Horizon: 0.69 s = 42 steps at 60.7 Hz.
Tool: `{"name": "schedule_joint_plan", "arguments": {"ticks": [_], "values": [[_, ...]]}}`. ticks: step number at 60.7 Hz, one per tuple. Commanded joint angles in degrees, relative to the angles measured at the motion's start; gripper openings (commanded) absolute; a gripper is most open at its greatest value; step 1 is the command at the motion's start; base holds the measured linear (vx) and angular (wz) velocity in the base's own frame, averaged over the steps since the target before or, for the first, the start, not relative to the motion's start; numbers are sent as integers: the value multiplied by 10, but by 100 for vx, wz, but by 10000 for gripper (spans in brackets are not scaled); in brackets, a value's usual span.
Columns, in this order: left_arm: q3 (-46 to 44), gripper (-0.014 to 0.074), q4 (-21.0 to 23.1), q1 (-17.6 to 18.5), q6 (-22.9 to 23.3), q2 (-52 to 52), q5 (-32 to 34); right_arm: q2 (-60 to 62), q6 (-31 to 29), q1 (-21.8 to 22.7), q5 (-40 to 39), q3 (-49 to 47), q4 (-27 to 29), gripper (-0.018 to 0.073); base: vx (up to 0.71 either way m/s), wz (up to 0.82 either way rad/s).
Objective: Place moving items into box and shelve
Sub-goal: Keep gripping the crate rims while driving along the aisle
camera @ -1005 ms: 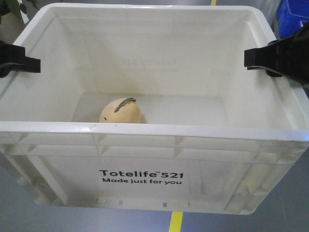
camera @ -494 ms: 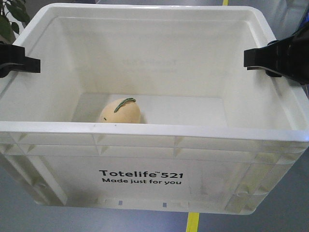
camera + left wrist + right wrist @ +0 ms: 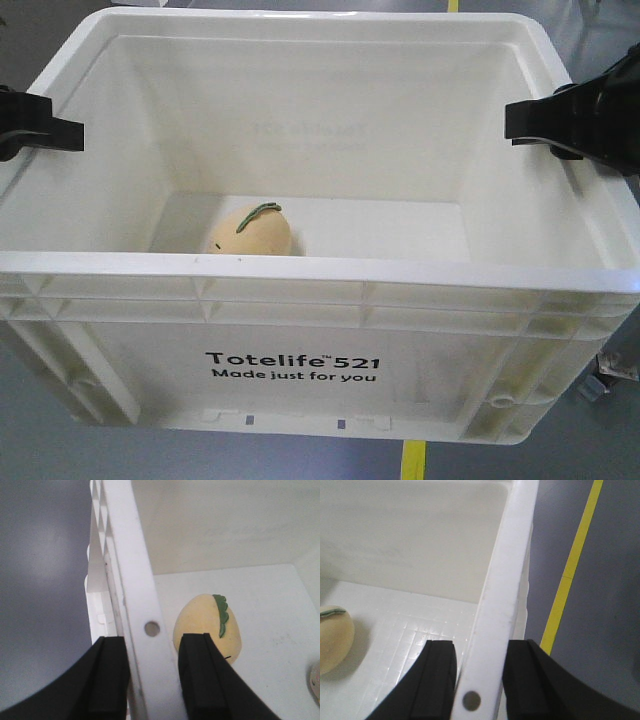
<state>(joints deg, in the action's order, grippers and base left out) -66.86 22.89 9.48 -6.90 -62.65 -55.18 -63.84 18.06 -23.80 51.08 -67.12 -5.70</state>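
The box point(image 3: 320, 270), a large white ribbed crate printed "Totelife 521", fills the front view and hangs above the floor. A pale yellow-orange mango-shaped item point(image 3: 250, 230) with a green stem strip lies on its bottom, left of centre. My left gripper point(image 3: 60, 133) is shut on the box's left rim point(image 3: 130, 570), one finger outside and one inside near the item point(image 3: 202, 625). My right gripper point(image 3: 520, 120) is shut on the right rim point(image 3: 510, 555) the same way. The item point(image 3: 332, 640) shows at the left edge of the right wrist view.
Grey floor lies under the box, with a yellow line point(image 3: 412, 460) below it and to its right point(image 3: 570, 570). A small grey object point(image 3: 605, 375) stands on the floor at the right. A pale speckled thing point(image 3: 315, 682) shows at the box floor's edge.
The floor behind the box has shifted: the yellow line slid right, and the plant and the blue bin at the top corners left the view. Box, item and grippers keep their places.
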Motion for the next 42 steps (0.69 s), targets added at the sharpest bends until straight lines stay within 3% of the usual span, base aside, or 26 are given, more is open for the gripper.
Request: {"name": "schedule_joint_plan", "arguments": {"ticks": [1,42], "values": [[-31,-6,89,9,-13,23,51,11,8,0,-79,-24,-13,-6,55,-14],[-31,-6,89,9,-13,23,51,11,8,0,-79,-24,-13,-6,54,-15]]}}
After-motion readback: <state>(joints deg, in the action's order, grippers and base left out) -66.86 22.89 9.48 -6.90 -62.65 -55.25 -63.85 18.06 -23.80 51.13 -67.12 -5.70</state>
